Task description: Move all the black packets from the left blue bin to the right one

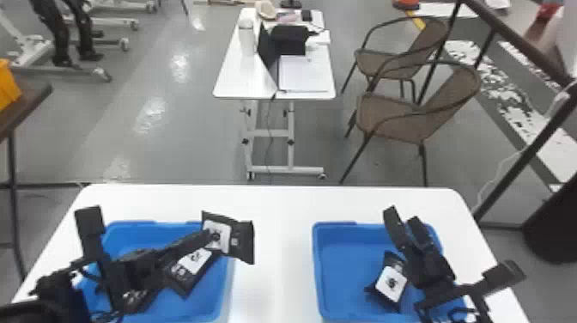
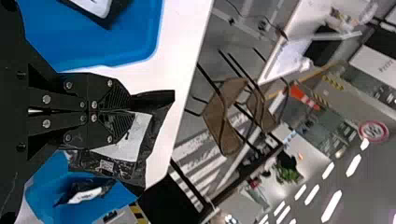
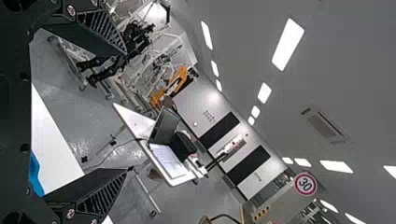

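Got a black packet [image 1: 241, 242] pinched in the left claw [image 1: 209, 236], poking past the edge of the left bin [image 1: 225, 290]. Got the right claw [image 1: 402, 218] wide over the right bin [image 1: 339, 262], well above another packet [image 1: 391, 283] inside.

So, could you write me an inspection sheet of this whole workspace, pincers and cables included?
Surface: white table bearing two blue bins.
Job's things: left bin holds at least one black packet; right bin holds a packet.
Clutter: laptop and bottle on the far table.
Grippers: left pincer shut on another packet; right pincer open, over the right bin.
Cables: one hangs beneath the far table.
Surroundings: two brown chairs on grey floor.
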Robot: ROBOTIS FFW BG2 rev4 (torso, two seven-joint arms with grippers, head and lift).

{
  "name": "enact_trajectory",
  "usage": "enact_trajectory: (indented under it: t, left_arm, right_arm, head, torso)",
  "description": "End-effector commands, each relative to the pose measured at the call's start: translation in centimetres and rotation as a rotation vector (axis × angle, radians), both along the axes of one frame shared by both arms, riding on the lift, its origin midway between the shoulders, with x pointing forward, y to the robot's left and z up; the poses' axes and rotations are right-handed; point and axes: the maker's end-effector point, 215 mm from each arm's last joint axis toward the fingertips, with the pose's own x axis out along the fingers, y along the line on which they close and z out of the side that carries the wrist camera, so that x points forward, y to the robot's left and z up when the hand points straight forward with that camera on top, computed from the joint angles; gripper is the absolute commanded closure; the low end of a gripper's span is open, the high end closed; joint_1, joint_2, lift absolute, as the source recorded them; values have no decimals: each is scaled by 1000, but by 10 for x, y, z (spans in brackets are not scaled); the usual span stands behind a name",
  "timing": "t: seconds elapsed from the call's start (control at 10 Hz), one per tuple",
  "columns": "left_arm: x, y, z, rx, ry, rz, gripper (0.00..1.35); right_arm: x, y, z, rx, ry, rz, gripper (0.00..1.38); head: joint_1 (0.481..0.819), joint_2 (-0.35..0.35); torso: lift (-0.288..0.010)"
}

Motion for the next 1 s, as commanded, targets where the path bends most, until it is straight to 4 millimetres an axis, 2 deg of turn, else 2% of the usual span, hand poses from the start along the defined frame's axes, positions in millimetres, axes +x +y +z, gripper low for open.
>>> enact_trajectory:
  t: [0.0,0.2,0.4,0.6,0.9]
  left_arm:
    - [28,-25,19,-35,-133,-53,1217]
    - [47,-61,33,-81,-208,-131,1217]
    - [59,-96,33,-114,-199,-185,1217]
    - [66,-128,37,-145,-182,-254,1217]
    - [67,-153,38,-176,-156,-307,1217]
  right_arm:
    - [11,20,13,17,-31,48,122]
    - [26,46,38,27,-87,123,122]
    - [32,69,55,22,-129,182,116]
    - [31,96,60,-3,-141,237,121]
    - [28,128,66,-36,-153,306,116]
  head:
    - [695,-41]
    - [695,-51]
    - [695,-59]
    - [695,-69]
    - [695,-72]
  torso:
    - [0]
    - [0]
    - [0]
    - [0]
    - [0]
